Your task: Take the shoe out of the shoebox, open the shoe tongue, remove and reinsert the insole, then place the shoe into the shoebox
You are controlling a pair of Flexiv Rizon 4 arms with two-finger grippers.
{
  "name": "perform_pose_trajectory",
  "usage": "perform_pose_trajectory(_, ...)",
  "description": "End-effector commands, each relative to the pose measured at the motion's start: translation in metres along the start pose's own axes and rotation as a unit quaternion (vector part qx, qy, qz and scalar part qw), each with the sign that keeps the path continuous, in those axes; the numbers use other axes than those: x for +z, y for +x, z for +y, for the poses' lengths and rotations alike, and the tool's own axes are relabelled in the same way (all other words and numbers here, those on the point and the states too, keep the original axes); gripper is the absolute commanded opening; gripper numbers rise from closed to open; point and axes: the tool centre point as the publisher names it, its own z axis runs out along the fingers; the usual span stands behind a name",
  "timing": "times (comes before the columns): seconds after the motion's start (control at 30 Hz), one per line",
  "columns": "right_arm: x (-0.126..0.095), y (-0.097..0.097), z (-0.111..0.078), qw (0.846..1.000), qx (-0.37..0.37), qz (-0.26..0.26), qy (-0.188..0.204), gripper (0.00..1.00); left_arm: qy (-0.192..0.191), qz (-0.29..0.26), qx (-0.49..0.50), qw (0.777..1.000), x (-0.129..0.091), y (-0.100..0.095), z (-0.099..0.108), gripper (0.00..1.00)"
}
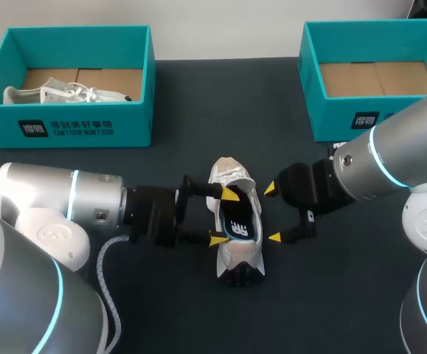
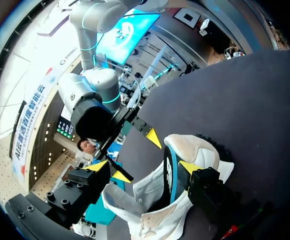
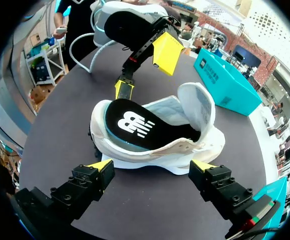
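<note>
A: Shoe (image 1: 235, 254) pos, head view?
B: Mid-tabletop (image 1: 331, 295), outside the empty shoebox (image 1: 375, 81), btwn both hands. Left hand (image 1: 224, 217) was open, tips by its side, prob. to steady it.
A: Left wrist?
B: Fingers spread, shoe partly btwn them, no grip.
A: Right wrist?
B: Right hand (image 3: 152, 166) was open too, shoe just ahead. Insole (image 3: 134, 125) lay inside w/ tongue up, so I'd judge reboxing was the step left.

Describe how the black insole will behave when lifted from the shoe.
Probably floppy and light: the insole looks thin and bends along the shoe. Its heel end rides over the rim, so it may slide out easily.
</note>
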Motion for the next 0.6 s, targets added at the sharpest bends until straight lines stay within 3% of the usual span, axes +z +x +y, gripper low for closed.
perform_pose_trajectory(0.03,0.000,0.001,0.000,1.000,0.000,-0.001,0.000,1.00,0.000,0.006,0.002,1.000,-0.013,-0.003,-0.006,0.91)
perform_pose_trajectory(0.3,0.000,0.001,0.000,1.000,0.000,-0.001,0.000,1.00,0.002,0.029,0.007,1.000,-0.025,-0.012,-0.004,0.92)
perform_pose_trajectory(0.6,0.000,0.001,0.000,1.000,0.000,-0.001,0.000,1.00,0.037,0.131,0.029,0.990,-0.027,-0.030,0.000,0.93)
